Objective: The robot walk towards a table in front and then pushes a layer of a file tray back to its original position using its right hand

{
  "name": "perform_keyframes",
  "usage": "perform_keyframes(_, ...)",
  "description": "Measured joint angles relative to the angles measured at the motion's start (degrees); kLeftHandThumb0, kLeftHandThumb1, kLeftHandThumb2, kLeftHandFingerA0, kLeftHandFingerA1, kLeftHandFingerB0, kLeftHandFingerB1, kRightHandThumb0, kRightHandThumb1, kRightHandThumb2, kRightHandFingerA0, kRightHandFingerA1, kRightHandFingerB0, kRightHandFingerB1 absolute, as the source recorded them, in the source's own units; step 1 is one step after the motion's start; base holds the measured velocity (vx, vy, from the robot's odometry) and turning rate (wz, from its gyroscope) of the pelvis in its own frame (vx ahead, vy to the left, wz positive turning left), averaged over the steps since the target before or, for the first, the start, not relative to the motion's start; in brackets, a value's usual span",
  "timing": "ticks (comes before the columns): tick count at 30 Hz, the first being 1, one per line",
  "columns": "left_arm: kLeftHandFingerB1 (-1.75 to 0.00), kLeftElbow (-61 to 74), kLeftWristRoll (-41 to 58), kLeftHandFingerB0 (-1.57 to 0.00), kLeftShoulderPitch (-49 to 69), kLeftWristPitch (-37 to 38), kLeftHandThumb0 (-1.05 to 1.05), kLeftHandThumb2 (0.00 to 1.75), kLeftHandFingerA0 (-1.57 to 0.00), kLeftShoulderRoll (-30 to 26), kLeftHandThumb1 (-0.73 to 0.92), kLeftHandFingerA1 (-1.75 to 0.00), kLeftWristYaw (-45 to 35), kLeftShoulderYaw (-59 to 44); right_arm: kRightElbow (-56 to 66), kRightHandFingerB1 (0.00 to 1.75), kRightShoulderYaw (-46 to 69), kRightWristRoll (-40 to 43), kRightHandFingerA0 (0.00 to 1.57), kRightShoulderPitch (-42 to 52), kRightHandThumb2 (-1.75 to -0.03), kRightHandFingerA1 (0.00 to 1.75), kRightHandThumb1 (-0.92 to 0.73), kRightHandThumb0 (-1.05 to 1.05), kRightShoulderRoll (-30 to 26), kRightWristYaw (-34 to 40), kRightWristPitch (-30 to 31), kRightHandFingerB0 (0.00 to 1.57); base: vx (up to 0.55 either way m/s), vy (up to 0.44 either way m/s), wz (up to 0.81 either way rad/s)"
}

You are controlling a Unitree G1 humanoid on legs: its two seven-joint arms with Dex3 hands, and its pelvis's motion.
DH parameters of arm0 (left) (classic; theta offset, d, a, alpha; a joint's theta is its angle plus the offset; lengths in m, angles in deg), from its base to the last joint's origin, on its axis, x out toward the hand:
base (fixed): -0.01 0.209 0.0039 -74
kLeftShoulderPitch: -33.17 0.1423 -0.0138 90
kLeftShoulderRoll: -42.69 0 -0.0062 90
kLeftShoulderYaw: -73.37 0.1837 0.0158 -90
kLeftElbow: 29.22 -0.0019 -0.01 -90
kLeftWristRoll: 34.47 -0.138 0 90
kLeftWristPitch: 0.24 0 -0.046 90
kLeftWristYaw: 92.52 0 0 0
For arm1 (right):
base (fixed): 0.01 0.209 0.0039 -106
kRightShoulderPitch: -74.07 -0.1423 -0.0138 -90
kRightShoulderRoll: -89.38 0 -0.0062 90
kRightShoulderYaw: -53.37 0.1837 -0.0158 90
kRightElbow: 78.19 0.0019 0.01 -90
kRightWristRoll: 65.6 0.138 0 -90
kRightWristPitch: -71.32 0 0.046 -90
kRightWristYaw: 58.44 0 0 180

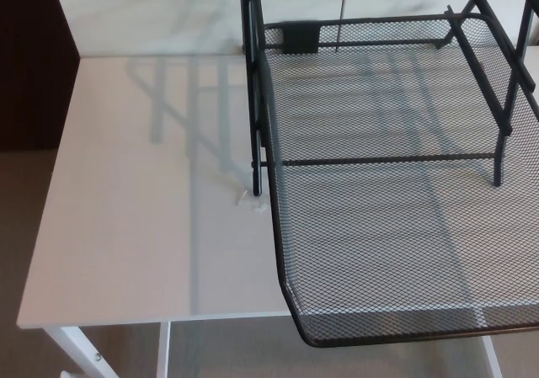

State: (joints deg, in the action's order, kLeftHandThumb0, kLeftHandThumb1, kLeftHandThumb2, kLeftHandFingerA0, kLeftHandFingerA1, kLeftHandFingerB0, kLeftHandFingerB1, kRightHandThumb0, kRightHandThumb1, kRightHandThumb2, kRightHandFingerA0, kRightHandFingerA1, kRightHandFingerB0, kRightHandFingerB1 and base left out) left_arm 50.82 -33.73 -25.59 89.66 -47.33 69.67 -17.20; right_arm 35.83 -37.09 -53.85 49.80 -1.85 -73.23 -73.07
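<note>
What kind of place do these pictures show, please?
Probably an office or study room: a black mesh file tray stands on a white table, its pulled-out layer overhanging the near edge, with a pale wall behind.
</note>
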Motion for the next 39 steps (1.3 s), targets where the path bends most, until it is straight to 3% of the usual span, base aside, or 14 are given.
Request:
perform_keyframes(7, -0.36, 0.25, -0.01, -0.37, 0.51, 0.00, -0.23, 0.60, -0.46, 0.00, 0.64, -0.43, 0.01, -0.07, 3.29, 0.38, 7.53, -3.78, 0.48, -4.65, -0.60, 0.39, -0.68, -0.42, 8.74, 0.62, -5.63, 0.44, 0.00, 0.000, 0.00)
perform_keyframes(8, -0.36, 0.29, -0.02, -0.36, 0.59, 0.00, -0.23, 0.60, -0.45, 0.00, 0.65, -0.42, 0.01, -0.07, 3.52, 0.48, 8.20, -4.51, 0.41, -5.30, -0.87, 0.53, -0.56, -0.48, 9.73, 0.69, -5.97, 0.32, 0.00, 0.000, 0.00)
perform_keyframes(11, -0.36, 0.38, -0.06, -0.36, 0.68, 0.00, -0.23, 0.60, -0.45, 0.01, 0.65, -0.43, 0.04, -0.05, 3.61, 0.47, 10.74, -7.79, 0.26, -8.75, -0.85, 0.46, -0.54, -0.51, 13.77, 0.86, -6.90, 0.29, 0.00, 0.000, 0.00)
perform_keyframes(12, -0.36, 0.37, -0.06, -0.36, 0.69, 0.00, -0.24, 0.60, -0.45, 0.02, 0.65, -0.42, 0.04, -0.04, 3.60, 0.50, 11.35, -8.45, 0.08, -9.63, -1.02, 0.51, -0.52, -0.26, 14.56, 0.90, -6.93, 0.08, 0.00, 0.000, 0.00)
perform_keyframes(13, -0.36, 0.37, -0.06, -0.36, 0.68, 0.00, -0.24, 0.60, -0.45, 0.03, 0.65, -0.42, 0.04, -0.04, 3.60, 0.50, 12.35, -9.55, 0.08, -10.92, -1.02, 0.51, -0.52, -0.26, 15.77, 0.97, -7.00, 0.08, 0.00, 0.000, 0.00)
perform_keyframes(14, -0.36, 0.37, -0.06, -0.37, 0.67, 0.00, -0.25, 0.60, -0.46, 0.03, 0.64, -0.42, 0.04, -0.04, 3.60, 0.33, 12.94, -10.56, 0.16, -12.15, -0.70, 0.35, -0.67, -0.50, 16.57, 0.99, -7.01, 0.16, 0.00, 0.000, 0.00)
perform_keyframes(15, -0.36, 0.36, -0.07, -0.38, 0.65, 0.00, -0.25, 0.59, -0.47, 0.03, 0.63, -0.42, 0.05, -0.03, 3.60, 0.36, 13.28, -11.52, 0.00, -13.42, -0.85, 0.41, -0.48, -0.46, 17.11, 0.99, -6.97, 0.00, 0.00, 0.000, 0.00)
perform_keyframes(16, -0.36, 0.36, -0.07, -0.38, 0.63, 0.00, -0.25, 0.59, -0.47, 0.03, 0.63, -0.42, 0.05, -0.02, 3.59, 0.22, 13.46, -12.23, 0.08, -14.34, -0.67, 0.27, -0.66, -0.53, 17.33, 0.99, -6.90, 0.07, 0.00, 0.000, 0.00)
perform_keyframes(18, -0.36, 0.36, -0.08, -0.38, 0.51, 0.00, -0.24, 0.59, -0.47, 0.04, 0.64, -0.42, 0.07, -0.02, 3.51, 0.23, 13.88, -14.32, 0.00, -16.88, -0.85, 0.26, -0.51, -0.56, 17.58, 0.99, -6.49, 0.00, 0.00, 0.000, 0.00)
perform_keyframes(22, -0.35, 0.37, -0.07, -0.38, 0.25, 0.00, -0.25, 0.58, -0.46, 0.06, 0.62, -0.42, 0.07, -0.02, 3.51, 0.02, 14.55, -18.22, 0.00, -20.98, -0.78, 0.00, -0.52, -0.70, 17.65, 0.97, -4.94, 0.00, 0.00, 0.000, 0.00)
perform_keyframes(28, -0.36, 0.43, -0.10, -0.40, -0.19, 0.00, -0.25, 0.58, -0.49, 0.07, 0.61, -0.42, 0.11, 0.04, 3.51, 0.03, 14.79, -23.66, 0.00, -26.67, -0.81, 0.00, -0.57, -0.67, 17.65, 0.96, -2.03, 0.00, 0.00, 0.000, 0.00)
perform_keyframes(30, -0.36, 0.46, -0.12, -0.40, -0.28, 0.01, -0.25, 0.58, -0.49, 0.07, 0.61, -0.42, 0.13, 0.06, 3.51, 0.00, 14.81, -25.65, 0.00, -28.42, -0.61, 0.00, -0.71, -0.62, 17.65, 0.96, -0.98, 0.00, 0.00, 0.000, 0.00)
perform_keyframes(31, -0.36, 0.48, -0.12, -0.40, -0.31, 0.01, -0.26, 0.59, -0.50, 0.07, 0.61, -0.42, 0.14, 0.06, 3.51, 0.02, 14.81, -26.52, 0.00, -29.08, -0.83, 0.00, -0.58, -0.78, 17.65, 0.96, -0.58, 0.00, 0.00, 0.000, 0.00)
perform_keyframes(39, -0.36, 0.60, -0.31, -0.40, -0.55, 0.01, -0.23, 0.57, -0.48, 0.07, 0.59, -0.42, 0.18, 0.09, 3.51, 0.00, 14.72, -34.26, 0.00, -34.68, -0.77, 0.00, -0.48, -0.80, 17.57, 0.96, 3.03, 0.00, 0.00, 0.000, 0.00)
